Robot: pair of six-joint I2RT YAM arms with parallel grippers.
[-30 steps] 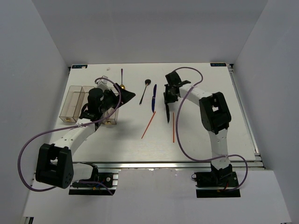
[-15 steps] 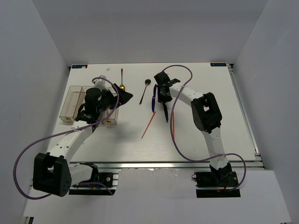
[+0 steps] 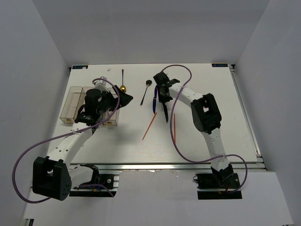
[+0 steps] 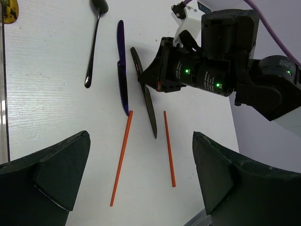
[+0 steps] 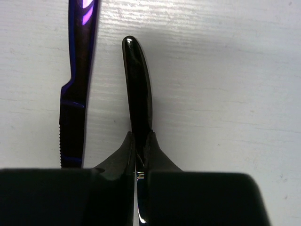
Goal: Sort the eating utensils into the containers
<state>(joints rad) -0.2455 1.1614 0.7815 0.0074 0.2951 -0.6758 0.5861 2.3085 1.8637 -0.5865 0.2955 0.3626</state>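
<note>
I work in a lab cell; white walls [image 3: 150, 33] box my table [image 3: 127, 148] at nine, twelve, three o'clock.

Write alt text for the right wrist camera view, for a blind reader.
The right gripper is pinched shut on a black knife, whose rounded end points up the picture. A blue knife lies beside it on the left, not touching, on the white table.

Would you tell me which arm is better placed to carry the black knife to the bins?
Right: the right gripper is shut on the black knife by its handle; the left gripper hangs open near the bins, empty.
</note>
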